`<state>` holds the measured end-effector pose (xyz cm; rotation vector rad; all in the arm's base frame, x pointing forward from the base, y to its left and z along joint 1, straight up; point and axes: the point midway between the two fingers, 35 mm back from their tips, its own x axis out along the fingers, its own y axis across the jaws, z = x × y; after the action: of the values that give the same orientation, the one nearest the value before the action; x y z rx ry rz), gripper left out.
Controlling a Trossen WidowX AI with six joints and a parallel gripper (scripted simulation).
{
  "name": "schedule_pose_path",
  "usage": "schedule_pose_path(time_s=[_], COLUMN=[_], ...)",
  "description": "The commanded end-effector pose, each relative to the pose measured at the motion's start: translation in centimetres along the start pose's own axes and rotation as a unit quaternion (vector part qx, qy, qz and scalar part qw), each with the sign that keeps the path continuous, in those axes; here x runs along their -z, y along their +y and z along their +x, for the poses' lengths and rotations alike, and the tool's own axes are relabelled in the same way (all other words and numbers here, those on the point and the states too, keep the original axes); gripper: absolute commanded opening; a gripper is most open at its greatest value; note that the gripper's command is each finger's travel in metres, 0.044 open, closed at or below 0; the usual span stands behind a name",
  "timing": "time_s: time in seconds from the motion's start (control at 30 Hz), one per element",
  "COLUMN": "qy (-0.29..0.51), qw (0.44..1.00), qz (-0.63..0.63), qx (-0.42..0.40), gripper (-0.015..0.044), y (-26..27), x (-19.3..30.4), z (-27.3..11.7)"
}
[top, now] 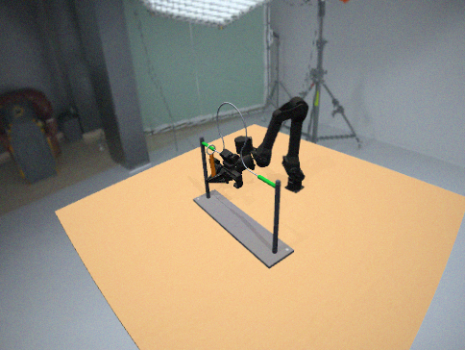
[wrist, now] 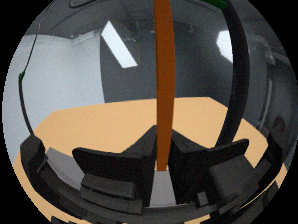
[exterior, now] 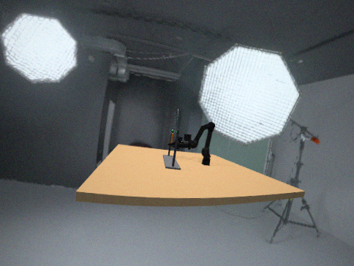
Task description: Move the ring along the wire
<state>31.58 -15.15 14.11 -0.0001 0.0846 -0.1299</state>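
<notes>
The orange handle [top: 212,164] [exterior: 172,137] [wrist: 165,65] hangs upright below its ring [top: 207,150]. The ring is around the wire at the inner end of the far-left green part [top: 205,144] in the top view, beside the left post [top: 205,169]. My gripper [top: 214,174] [wrist: 158,128] is shut on the lower part of the handle, below the wire. The thin grey wire [top: 232,103] rises in a tall arch and comes down to the other green part [top: 266,181] at the near post [top: 276,216]. The ring is out of the wrist view.
The grey base plate [top: 240,226] [exterior: 171,162] carries both posts on the tan table [top: 336,250] [exterior: 190,183]. The left post [wrist: 241,75] stands close on the right of the handle in the wrist view. The arm's wrist is close to the grey wire in the top view; the gap is unclear.
</notes>
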Motion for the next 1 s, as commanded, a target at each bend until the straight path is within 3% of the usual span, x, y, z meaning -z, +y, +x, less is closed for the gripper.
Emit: schedule_pose_path(time_s=[0.0, 0.97], qy=[-0.006, -0.006], qw=[1.000, 1.000], qz=[-0.003, -0.002], qx=[-0.002, -0.002], gripper=[-0.0150, -0.0150], y=[-0.06, 0.18], x=[-0.70, -0.70], z=[0.04, 0.05])
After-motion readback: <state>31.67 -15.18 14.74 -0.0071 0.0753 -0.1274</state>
